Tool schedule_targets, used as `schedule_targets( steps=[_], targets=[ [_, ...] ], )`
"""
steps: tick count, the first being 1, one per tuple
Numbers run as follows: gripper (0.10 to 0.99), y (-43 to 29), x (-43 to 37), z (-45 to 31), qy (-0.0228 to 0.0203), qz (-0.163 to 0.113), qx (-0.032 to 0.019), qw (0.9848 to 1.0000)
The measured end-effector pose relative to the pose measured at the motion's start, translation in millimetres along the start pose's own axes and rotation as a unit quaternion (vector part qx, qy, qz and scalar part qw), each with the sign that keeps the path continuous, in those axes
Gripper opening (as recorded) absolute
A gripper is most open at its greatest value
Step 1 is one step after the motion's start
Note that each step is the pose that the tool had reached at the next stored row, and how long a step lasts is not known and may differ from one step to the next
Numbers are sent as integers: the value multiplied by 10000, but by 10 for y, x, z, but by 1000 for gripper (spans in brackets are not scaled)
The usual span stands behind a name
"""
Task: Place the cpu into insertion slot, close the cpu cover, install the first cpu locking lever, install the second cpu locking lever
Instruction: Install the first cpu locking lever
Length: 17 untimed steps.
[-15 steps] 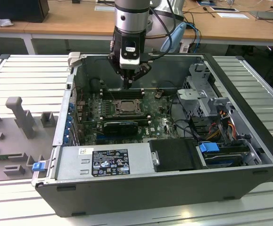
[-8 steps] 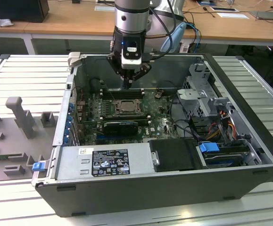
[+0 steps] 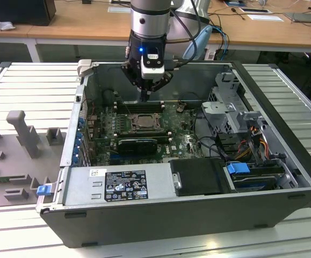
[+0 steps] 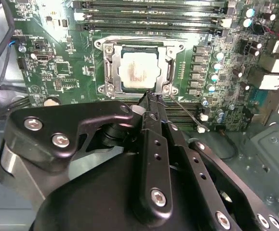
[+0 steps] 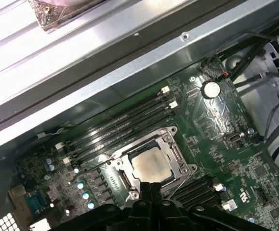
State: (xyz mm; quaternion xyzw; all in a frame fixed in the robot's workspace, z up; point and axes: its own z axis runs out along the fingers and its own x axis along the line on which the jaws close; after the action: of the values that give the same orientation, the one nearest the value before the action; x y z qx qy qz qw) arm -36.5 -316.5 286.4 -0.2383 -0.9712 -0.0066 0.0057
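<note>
- The gripper (image 3: 143,99) hangs inside the open computer case (image 3: 284,161), which lies on its side on the slatted tabletop (image 3: 31,80). The jaws are pressed together with nothing between them.
- The chip (image 4: 138,71) sits flat in the socket (image 5: 121,174), pale top up. The cover (image 4: 111,67) lies down around it, so the chip shows through its window.
- In both wrist views the jaw tips meet just beside one corner of the socket. They look placed to push something small there, not to grasp.
- A thin wire lever (image 4: 187,113) runs out slantwise from that corner. Its free end stands clear of the socket, so I judge it not latched.
- A second lever (image 4: 139,39) lies along the socket edge nearest the memory slots (image 4: 149,19) and appears down.
- Room, exterior view: the memory slots are just beside the socket at 12 o'clock, with the case wall close behind. A black card (image 3: 139,144) is near at 6 o'clock. The cables and drive cage (image 3: 225,102) are well apart at 3 o'clock.
- Straight up is open.
</note>
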Motion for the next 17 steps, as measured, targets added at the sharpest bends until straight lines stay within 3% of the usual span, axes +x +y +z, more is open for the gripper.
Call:
schedule_targets(
  steps=[7, 17],
  targets=[
    [106, 0, -1, 1, -1, -445, 3, 9990],
    [106, 0, 0, 1, 2, -986, 9, 9951]
  ],
)
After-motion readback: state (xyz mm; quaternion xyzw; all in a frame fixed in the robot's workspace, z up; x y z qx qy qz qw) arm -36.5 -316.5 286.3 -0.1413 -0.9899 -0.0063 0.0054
